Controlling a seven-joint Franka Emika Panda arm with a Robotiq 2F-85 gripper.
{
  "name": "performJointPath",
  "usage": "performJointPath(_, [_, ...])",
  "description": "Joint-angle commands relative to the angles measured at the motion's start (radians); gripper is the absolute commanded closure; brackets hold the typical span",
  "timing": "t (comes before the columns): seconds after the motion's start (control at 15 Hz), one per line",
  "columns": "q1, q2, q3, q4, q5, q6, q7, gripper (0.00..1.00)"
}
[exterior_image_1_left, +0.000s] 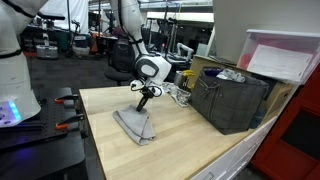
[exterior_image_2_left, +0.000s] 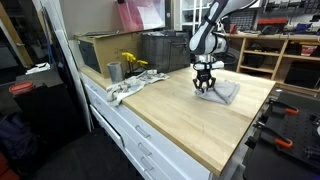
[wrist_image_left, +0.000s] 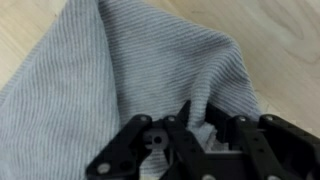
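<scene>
1. Tool (wrist_image_left: 210, 135) – jaws drawn in on a raised fold of grey cloth (wrist_image_left: 120, 70), pinching it; pointing down at a slight tilt, seen in both exterior views (exterior_image_1_left: 143, 100) (exterior_image_2_left: 204, 88).
2. Grey cloth (exterior_image_1_left: 135, 125) (exterior_image_2_left: 222, 92) – lies rumpled on the worktop (exterior_image_1_left: 190, 140), approx. mid-surface, right under the tool.
3. Worktop – pale wood, butcher-block type, w/ white drawers (exterior_image_2_left: 140, 140) below the front edge.
4. Black crate (exterior_image_1_left: 235, 100) – at the back of the worktop, well apart from the cloth.
5. Far end in an exterior view: cardboard box (exterior_image_2_left: 95, 50), metal cup (exterior_image_2_left: 114, 71), yellow item (exterior_image_2_left: 130, 62), pale rag (exterior_image_2_left: 125, 88) draped over the edge.
6. Clamps (exterior_image_1_left: 65, 100) – red/black, beside the worktop.
7. Room – lab/workshop; wooden shelves (exterior_image_2_left: 270, 50) behind, more equipment in the bkgd.
</scene>
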Motion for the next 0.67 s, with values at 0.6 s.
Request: performJointPath(0.6, [0.156,-0.015,0.099,0.120,-0.071,-0.002,-0.064,0.97])
